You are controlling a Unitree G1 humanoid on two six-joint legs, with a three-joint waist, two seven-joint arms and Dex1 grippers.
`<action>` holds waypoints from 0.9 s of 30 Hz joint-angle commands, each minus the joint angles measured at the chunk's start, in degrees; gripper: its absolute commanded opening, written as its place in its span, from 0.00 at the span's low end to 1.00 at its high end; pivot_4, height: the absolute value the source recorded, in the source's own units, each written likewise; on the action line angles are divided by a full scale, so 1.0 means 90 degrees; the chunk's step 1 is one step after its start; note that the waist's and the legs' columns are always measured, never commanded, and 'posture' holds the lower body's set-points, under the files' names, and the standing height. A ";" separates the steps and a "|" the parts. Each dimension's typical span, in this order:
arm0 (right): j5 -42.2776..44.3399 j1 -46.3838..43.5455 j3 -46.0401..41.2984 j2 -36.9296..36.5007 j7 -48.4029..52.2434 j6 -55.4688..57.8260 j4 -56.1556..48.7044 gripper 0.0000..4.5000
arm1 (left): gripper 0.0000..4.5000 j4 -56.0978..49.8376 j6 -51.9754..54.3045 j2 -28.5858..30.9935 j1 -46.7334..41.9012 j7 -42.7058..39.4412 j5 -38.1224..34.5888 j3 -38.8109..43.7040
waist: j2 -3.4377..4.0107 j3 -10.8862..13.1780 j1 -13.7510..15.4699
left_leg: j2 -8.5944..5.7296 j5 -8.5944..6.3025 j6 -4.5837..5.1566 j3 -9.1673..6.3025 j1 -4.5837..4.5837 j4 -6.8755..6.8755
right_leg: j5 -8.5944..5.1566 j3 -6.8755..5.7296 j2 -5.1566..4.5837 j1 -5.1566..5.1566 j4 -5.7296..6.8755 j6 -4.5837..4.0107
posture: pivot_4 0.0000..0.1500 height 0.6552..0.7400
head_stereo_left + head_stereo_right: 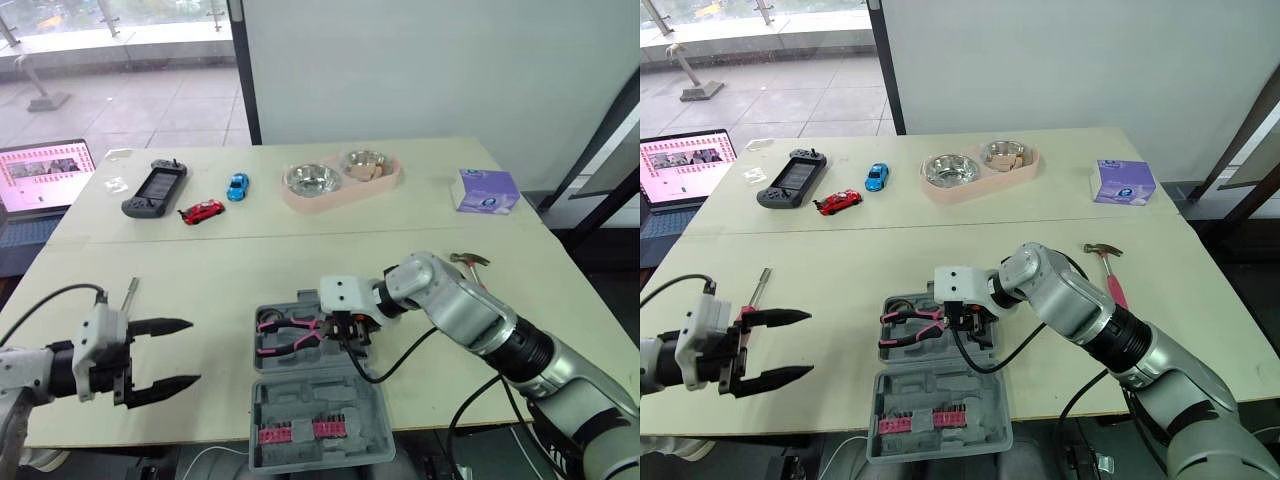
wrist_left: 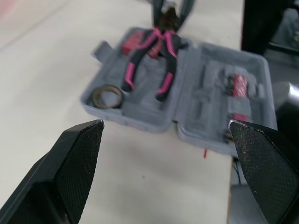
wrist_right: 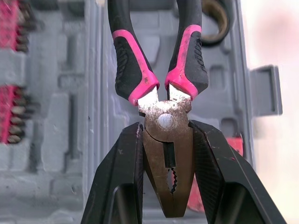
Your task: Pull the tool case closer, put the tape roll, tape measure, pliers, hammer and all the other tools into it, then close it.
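Note:
The grey tool case [image 1: 318, 412] lies open at the table's front edge, with pink bits in its near half. Pink-and-black pliers [image 1: 284, 335] lie in its far half. My right gripper [image 1: 350, 326] is shut on the pliers' metal head [image 3: 166, 154], one black finger [image 3: 122, 172] on each side. A tape roll [image 2: 106, 96] sits in a corner pocket of the case. My left gripper [image 1: 170, 356] hovers open and holds nothing, to the left of the case. A small screwdriver-like tool [image 1: 130, 294] lies just beyond it. The hammer [image 1: 1104, 268] lies behind my right arm.
Along the far side of the table are a game controller [image 1: 155, 188], a red toy car [image 1: 202, 211], a blue toy car [image 1: 237, 186], a pink double bowl [image 1: 341, 180] and a purple box [image 1: 487, 190]. A laptop [image 1: 40, 178] stands off the table's left.

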 commanded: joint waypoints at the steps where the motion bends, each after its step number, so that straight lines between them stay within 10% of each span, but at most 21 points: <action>1: -0.0140 -0.0234 0.0028 0.0123 -0.0015 0.0069 -0.0062 0.21 | 1.00 0.0230 -0.0430 -0.0028 -0.0093 -0.0033 0.0056 -0.0104 | 0.0000 0.0000 -0.0013 | 0.0000 0.0000 0.0000 0.0000 0.0000 0.0000 | 0.0000 0.0000 0.0000 -0.0001 0.0001 0.0000 | 1.00 0.95; 27: -0.0548 -0.0204 0.0557 0.0753 -0.0186 0.0241 0.0648 0.21 | 1.00 0.0549 -0.0578 -0.0066 -0.0580 0.0346 -0.0082 -0.0465 | 0.0001 0.0000 -0.0033 | 0.0000 0.0000 0.0000 -0.0002 0.0002 0.0000 | 0.0001 0.0000 0.0001 -0.0003 0.0006 0.0000 | 1.00 0.95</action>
